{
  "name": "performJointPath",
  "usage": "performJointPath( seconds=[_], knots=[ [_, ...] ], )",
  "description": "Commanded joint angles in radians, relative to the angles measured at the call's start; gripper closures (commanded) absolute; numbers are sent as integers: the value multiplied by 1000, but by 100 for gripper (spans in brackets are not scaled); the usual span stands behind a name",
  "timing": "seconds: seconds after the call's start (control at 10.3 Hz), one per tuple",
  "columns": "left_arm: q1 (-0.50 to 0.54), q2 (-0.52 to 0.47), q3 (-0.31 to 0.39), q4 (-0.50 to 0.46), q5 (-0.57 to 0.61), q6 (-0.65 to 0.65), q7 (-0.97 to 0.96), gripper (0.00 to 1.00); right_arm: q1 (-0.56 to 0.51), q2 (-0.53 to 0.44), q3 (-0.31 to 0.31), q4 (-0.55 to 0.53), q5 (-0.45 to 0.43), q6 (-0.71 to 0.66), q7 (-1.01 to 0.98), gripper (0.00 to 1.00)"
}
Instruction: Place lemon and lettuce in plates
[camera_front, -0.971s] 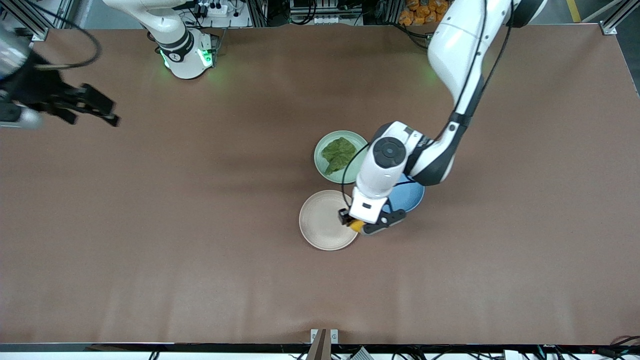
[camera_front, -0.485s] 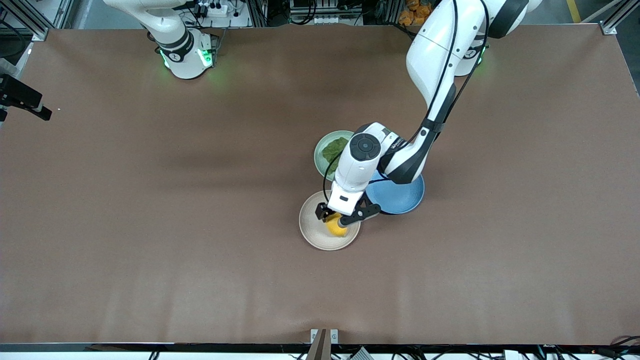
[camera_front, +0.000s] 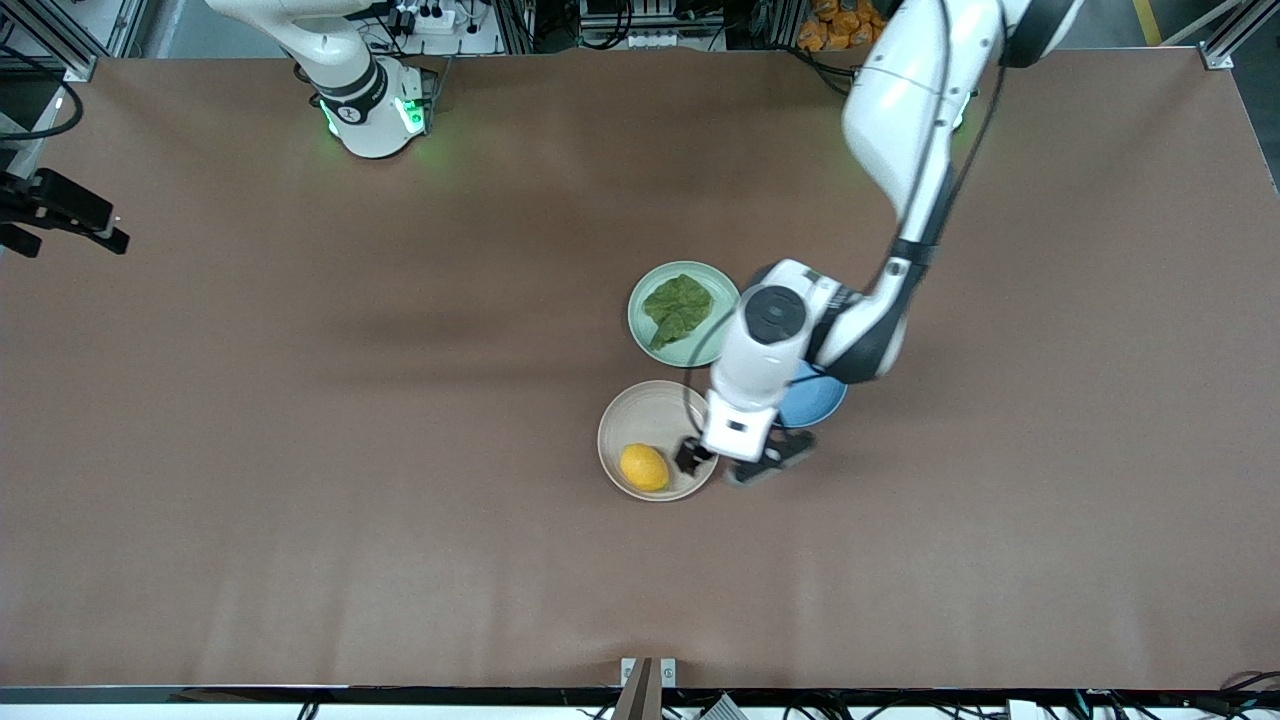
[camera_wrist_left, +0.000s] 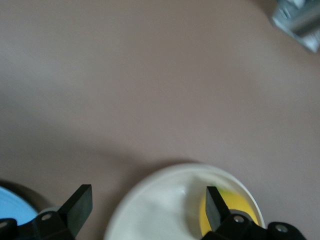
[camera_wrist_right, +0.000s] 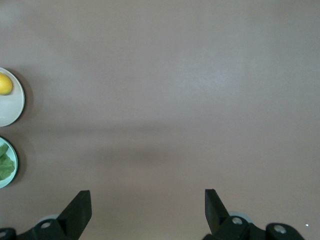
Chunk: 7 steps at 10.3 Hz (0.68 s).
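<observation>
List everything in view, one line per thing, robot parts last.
lemon: one, yellow, in the beige plate.
lettuce: one leaf, dark green, in the mint plate.
beige plate: one, cream-beige, nearest the front camera of the three plates.
mint plate: one, pale green, farther from the front camera than the beige plate.
blue plate: one, blue, beside the beige plate, partly under the left arm.
table: one, brown.
left gripper: open, over the beige plate's edge, beside the lemon.
right gripper: open, waiting at the right arm's end of the table.
</observation>
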Motion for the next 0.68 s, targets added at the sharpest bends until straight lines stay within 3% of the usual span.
performJointPath(
  seconds=[0.0,0.29,0.49,0.58],
  knots=[
    [104,-78,-2,-19,10,-113,117,0,6,-18,6,-21,-28,13,-14,0],
    [216,-130,-6,-31,8,-251,249,0,18,-23,18,-11,-70,39,-11,0],
    [314,-245,-18,-118,-6,-374,399,0,58,-23,23,-15,-65,28,-2,0],
    [375,-316,-49,-207,-9,-376,477,0,64,-22,24,-23,-65,27,0,0]
  ],
)
